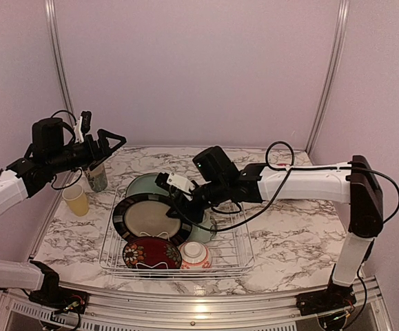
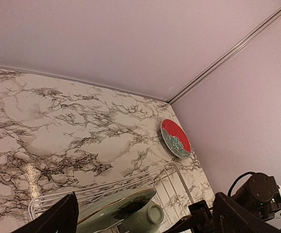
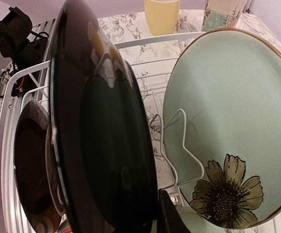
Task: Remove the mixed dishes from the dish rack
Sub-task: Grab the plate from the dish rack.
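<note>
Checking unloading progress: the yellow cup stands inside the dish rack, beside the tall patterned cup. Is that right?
Not quite. The yellow cup stands on the table, outside the dish rack and off its left side, beside the tall patterned cup. The top external view shows this.

Four plates [image 1: 147,219] [image 1: 144,185] [image 1: 151,252] [image 2: 175,138], two bowls [image 1: 195,255] [image 1: 206,231], two cups [image 1: 76,200] [image 1: 98,177], one dish rack [image 1: 244,258].

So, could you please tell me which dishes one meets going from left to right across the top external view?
yellow cup → patterned tall cup → black-rimmed cream plate → red-striped bowl
</note>
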Controlling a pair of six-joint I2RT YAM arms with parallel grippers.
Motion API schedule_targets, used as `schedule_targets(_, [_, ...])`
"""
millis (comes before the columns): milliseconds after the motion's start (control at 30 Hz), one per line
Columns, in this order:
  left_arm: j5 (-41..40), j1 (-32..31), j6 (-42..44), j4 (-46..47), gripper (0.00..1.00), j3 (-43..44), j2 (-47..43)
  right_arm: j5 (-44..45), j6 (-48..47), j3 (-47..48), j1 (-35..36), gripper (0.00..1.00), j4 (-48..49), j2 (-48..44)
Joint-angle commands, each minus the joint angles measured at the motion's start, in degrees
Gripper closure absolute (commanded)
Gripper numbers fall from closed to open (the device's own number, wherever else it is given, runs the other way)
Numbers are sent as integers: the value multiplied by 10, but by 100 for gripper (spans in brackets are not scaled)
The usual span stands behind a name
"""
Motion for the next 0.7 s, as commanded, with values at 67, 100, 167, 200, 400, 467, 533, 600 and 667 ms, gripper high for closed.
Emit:
schedule_targets(67, [-3, -3, 11, -10, 1, 16, 3, -9, -6, 26, 17, 90, -15, -1])
schedule_targets(100, [-3, -3, 11, -11, 1, 16, 3, -10, -7, 27, 18, 93, -16, -4])
schedule_targets(167, [-3, -3, 11, -11, 1, 16, 3, -9, -8, 27, 18, 96, -16, -10])
schedule_targets(200, [-3, -4, 11, -11, 1, 16, 4, -9, -9, 27, 18, 97, -17, -14])
schedule_targets(400, [-8, -3, 12, -14, 1, 10, -3, -11, -3, 28, 17, 100, -17, -44])
schedule_targets(467, [-9, -3, 12, -15, 1, 9, -4, -8, 3, 27, 18, 100, -12, -60])
schedule_targets(533, [-10, -3, 12, -16, 1, 9, -4, -7, 9, 26, 18, 100, -3, -77])
schedule_targets(600, [-10, -3, 12, -16, 1, 9, -4, 4, 20, 24, 18, 100, 9, -93])
schedule_targets(667, [-10, -4, 12, -16, 1, 9, -5, 13, 27, 23, 18, 100, 15, -110])
